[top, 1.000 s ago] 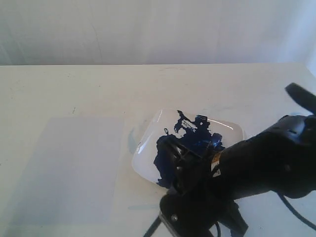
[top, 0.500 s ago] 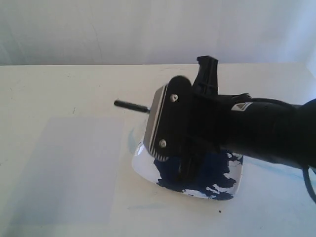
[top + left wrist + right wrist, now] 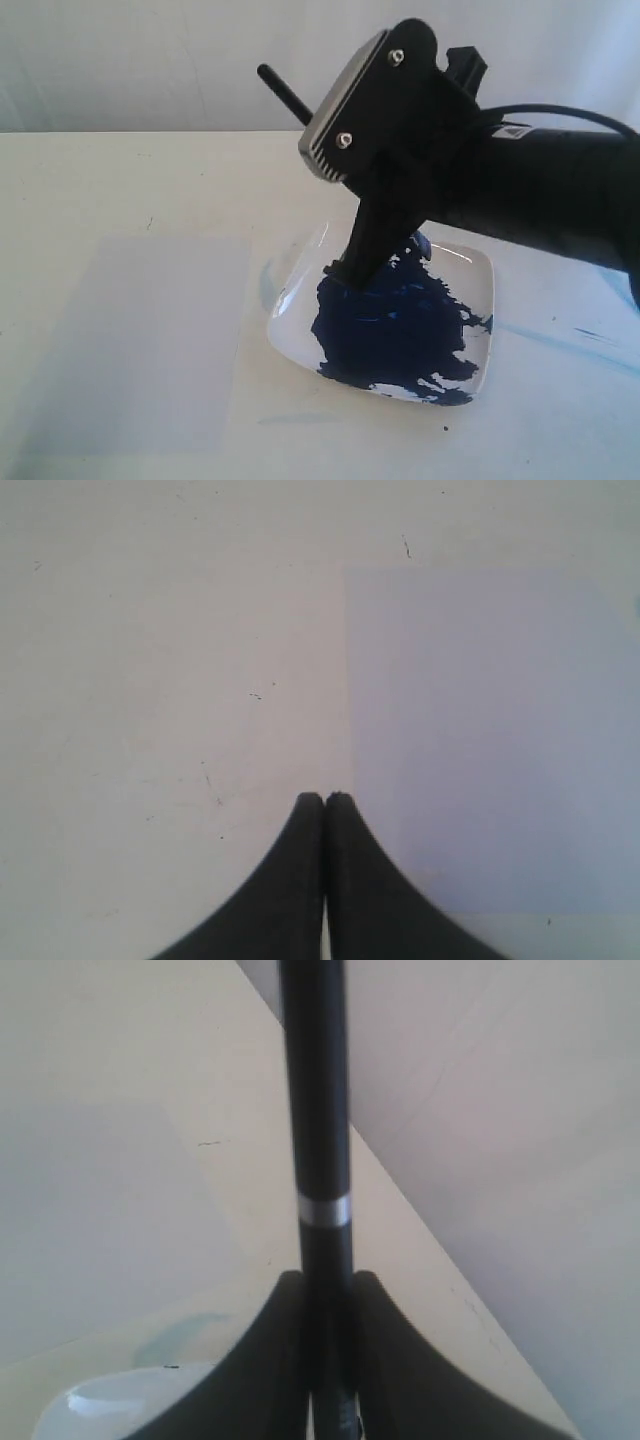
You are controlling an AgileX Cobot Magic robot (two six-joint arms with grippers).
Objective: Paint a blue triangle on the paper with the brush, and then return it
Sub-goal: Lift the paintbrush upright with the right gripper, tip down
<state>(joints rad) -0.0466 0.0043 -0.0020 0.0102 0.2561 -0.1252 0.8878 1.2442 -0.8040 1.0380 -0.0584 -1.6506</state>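
Observation:
My right gripper [image 3: 318, 128] hangs above the white dish and is shut on the brush [image 3: 283, 92]. The black handle sticks out up and to the left, toward the back wall. In the right wrist view the brush [image 3: 318, 1110], with its silver band, runs out past the right gripper [image 3: 328, 1278]. Its tip is hidden. The paper [image 3: 150, 340] lies flat left of the dish and looks blank; the blue triangle is not in view. My left gripper [image 3: 325, 798] is shut with nothing in it, over the paper [image 3: 480, 740] at its edge.
The square white dish [image 3: 482, 272] holds a large dark-blue paint pool [image 3: 390, 330]. Faint light-blue smears [image 3: 266, 285] mark the table beside the dish. More streaks [image 3: 580, 340] lie to its right. A black cable [image 3: 560, 110] runs along the right arm.
My right arm has risen from low at the dish's front and swung over the dish. The brush handle has tilted from level to pointing up and back.

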